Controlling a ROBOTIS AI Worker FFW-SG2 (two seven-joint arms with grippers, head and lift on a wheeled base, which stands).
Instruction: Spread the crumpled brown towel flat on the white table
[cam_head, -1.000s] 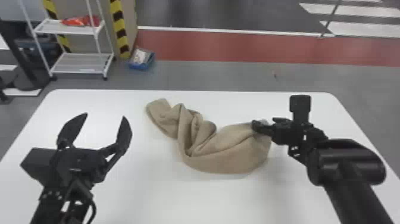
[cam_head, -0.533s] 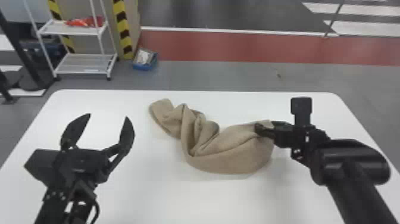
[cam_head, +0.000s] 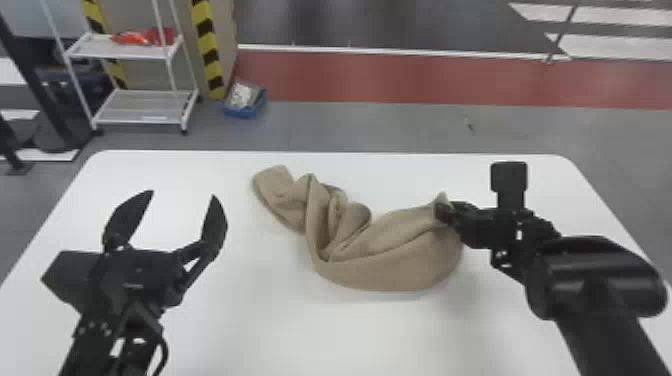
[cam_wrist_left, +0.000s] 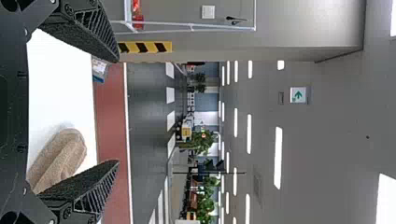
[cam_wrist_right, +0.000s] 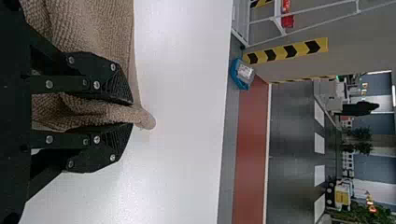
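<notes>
The brown towel (cam_head: 395, 265) lies bunched in thick folds across the middle of the white table (cam_head: 280, 325), its narrow far-left end twisted. At its right end my right gripper (cam_head: 442, 212) pinches a bit of cloth; in the right wrist view a fold pokes out between the fingers of that gripper (cam_wrist_right: 133, 114). My left gripper (cam_head: 175, 200) stands wide open over the table's left part, apart from the towel. Past the open fingers of the left gripper (cam_wrist_left: 116, 112), the left wrist view has part of the towel (cam_wrist_left: 65, 154).
Beyond the table's far edge stand a white wire shelf (cam_head: 145, 107) with red items on it and a column with yellow-black stripes (cam_head: 207, 50). A blue box (cam_head: 244, 102) sits on the floor beside them.
In the head view, both arms, the towel and the background have shifted slightly right together. The left gripper has stayed open, and the right one has closed on the towel.
</notes>
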